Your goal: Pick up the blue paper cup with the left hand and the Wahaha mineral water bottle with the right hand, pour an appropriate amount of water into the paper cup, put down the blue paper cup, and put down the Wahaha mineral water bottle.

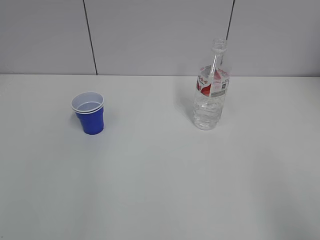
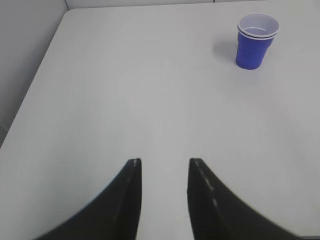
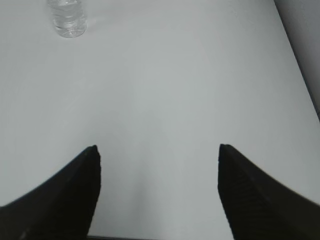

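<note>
The blue paper cup (image 1: 89, 113) stands upright on the left of the white table, white inside with a doubled white rim. It also shows at the top right of the left wrist view (image 2: 255, 40). The Wahaha mineral water bottle (image 1: 211, 90) stands upright on the right, capless, with its red, white and grey label. Only its clear ribbed base shows in the right wrist view (image 3: 67, 18). My left gripper (image 2: 164, 161) is open and empty, well short of the cup. My right gripper (image 3: 158, 147) is wide open and empty, far from the bottle. Neither arm shows in the exterior view.
The white table (image 1: 160, 180) meets a grey panelled wall (image 1: 150, 35) at the back. The table's left edge (image 2: 37, 82) shows in the left wrist view, its right edge (image 3: 297, 60) in the right wrist view.
</note>
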{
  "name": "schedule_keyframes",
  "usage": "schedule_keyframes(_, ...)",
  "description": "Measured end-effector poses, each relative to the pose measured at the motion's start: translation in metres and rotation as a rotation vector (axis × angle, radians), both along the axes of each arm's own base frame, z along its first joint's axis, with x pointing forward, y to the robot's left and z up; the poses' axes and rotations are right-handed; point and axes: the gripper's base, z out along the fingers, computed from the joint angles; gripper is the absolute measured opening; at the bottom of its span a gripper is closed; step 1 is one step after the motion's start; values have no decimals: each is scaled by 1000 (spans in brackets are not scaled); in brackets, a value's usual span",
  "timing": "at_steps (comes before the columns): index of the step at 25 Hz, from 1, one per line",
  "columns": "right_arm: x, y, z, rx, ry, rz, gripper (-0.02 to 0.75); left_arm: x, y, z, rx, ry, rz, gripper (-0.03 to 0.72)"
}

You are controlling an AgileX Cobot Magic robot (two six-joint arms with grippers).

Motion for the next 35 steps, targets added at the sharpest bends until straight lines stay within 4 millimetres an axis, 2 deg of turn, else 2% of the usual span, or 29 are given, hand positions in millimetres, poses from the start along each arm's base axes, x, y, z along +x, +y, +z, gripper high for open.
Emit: schedule_keyframes(35, 0, 0, 0, 0, 0, 0, 547, 0, 0, 0, 0, 0, 0, 239)
